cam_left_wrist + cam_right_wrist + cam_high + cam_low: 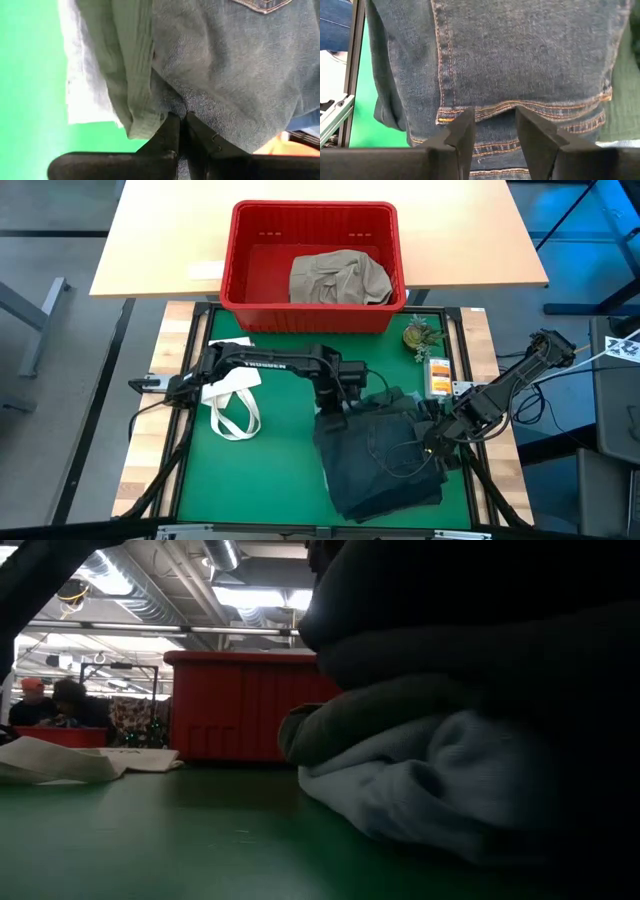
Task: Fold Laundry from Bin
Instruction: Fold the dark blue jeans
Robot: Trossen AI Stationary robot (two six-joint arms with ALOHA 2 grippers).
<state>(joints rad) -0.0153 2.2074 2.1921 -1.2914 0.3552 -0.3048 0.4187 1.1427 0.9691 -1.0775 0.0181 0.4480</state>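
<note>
A pile of laundry (pixel 385 455) lies on the green mat, right of centre. Blue denim jeans (pixel 235 70) lie on top of it, over a grey-green piece (pixel 125 65) and a pale one (pixel 82 85). My left gripper (pixel 182 120) is shut on the denim at the pile's far left part (pixel 348 395). My right gripper (pixel 492 125) stands open over the jeans' stitched edge (pixel 530 107), at the pile's right side (pixel 440 435). A khaki garment (pixel 338 277) lies inside the red bin (pixel 240 270). My left gripper pinches a small ridge of the jeans' denim (pixel 186 106) between its two fingers. It comes from above, slanting down. The cloth puckers up toward the fingertips, and the rest of the jeans lies on the pile. One layer or several, I cannot tell. My right gripper's fingers (pixel 462 132) stand apart over the jeans; whether they touch the denim I cannot tell.
A white tote bag (pixel 233 395) lies on the mat left of the pile. A small plant (pixel 418 335) and an orange packet (pixel 437 375) sit at the mat's far right. The bin stands at the mat's far edge. People show in the room (pixel 55 700) beyond the table.
</note>
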